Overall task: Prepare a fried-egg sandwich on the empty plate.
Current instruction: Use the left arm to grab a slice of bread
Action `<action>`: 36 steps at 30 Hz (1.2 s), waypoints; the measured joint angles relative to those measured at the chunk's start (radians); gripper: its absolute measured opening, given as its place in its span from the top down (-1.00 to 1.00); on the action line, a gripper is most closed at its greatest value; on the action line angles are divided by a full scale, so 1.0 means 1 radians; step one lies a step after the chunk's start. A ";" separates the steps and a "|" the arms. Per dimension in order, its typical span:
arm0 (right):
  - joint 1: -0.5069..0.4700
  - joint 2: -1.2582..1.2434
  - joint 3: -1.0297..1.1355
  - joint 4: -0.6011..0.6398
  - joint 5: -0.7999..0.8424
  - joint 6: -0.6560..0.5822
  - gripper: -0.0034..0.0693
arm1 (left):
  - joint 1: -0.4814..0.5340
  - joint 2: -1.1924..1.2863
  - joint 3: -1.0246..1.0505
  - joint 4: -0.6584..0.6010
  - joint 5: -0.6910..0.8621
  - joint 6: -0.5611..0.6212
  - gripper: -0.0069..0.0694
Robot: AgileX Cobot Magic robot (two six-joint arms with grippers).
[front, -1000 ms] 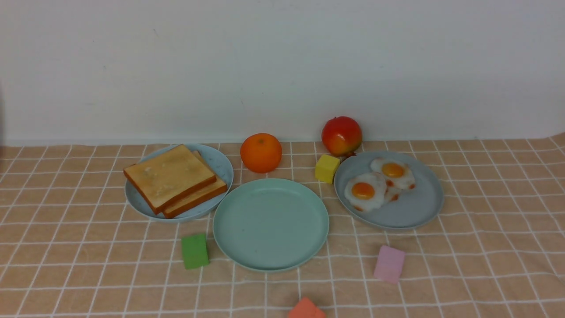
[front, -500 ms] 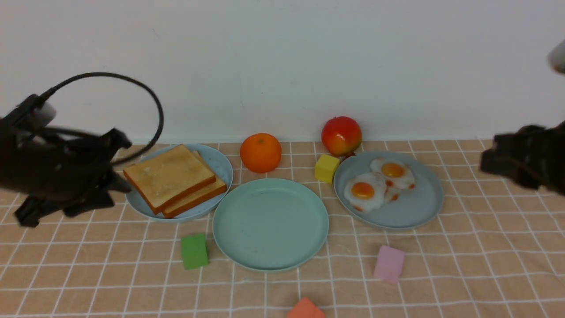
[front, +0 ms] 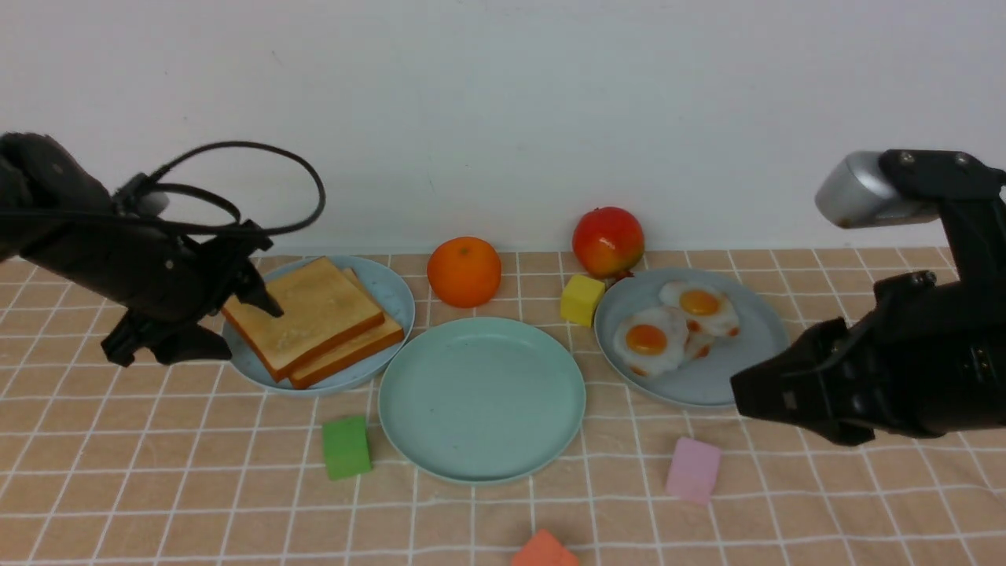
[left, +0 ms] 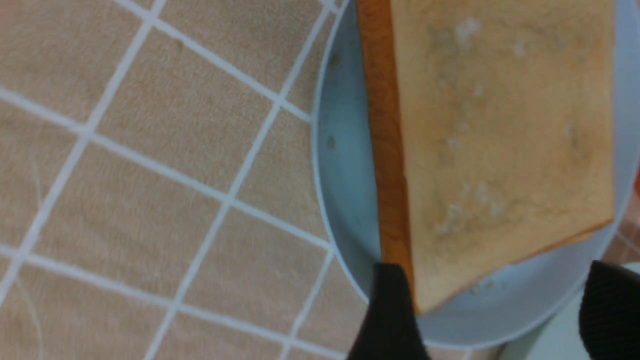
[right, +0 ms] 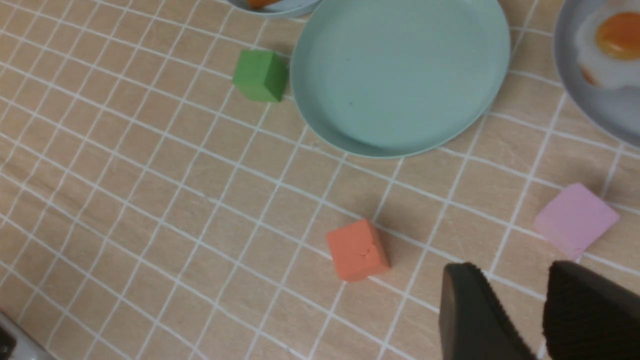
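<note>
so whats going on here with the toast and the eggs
A two-armed robot is at the start of making a fried-egg sandwich. Its left hand is open, with its fingers straddling a corner of the top toast slice in the stack on the pale blue plate. The right hand, open and holding nothing, hovers by the near rim of the grey-blue plate, where the two fried eggs lie. The mint-green plate in the middle holds nothing yet.
</note>
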 joint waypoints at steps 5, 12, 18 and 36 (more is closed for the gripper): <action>0.000 0.000 0.000 0.006 0.002 -0.001 0.25 | 0.000 0.024 -0.001 -0.037 -0.050 0.040 -0.58; 0.000 0.000 0.000 0.006 0.005 -0.001 0.25 | 0.000 0.057 -0.001 -0.086 -0.103 0.049 -0.53; 0.000 0.000 0.000 0.006 0.006 -0.001 0.25 | 0.000 0.088 -0.001 -0.128 -0.129 0.049 -0.45; 0.000 0.000 0.000 0.007 0.006 -0.001 0.25 | 0.000 0.092 -0.001 -0.138 -0.179 0.049 -0.36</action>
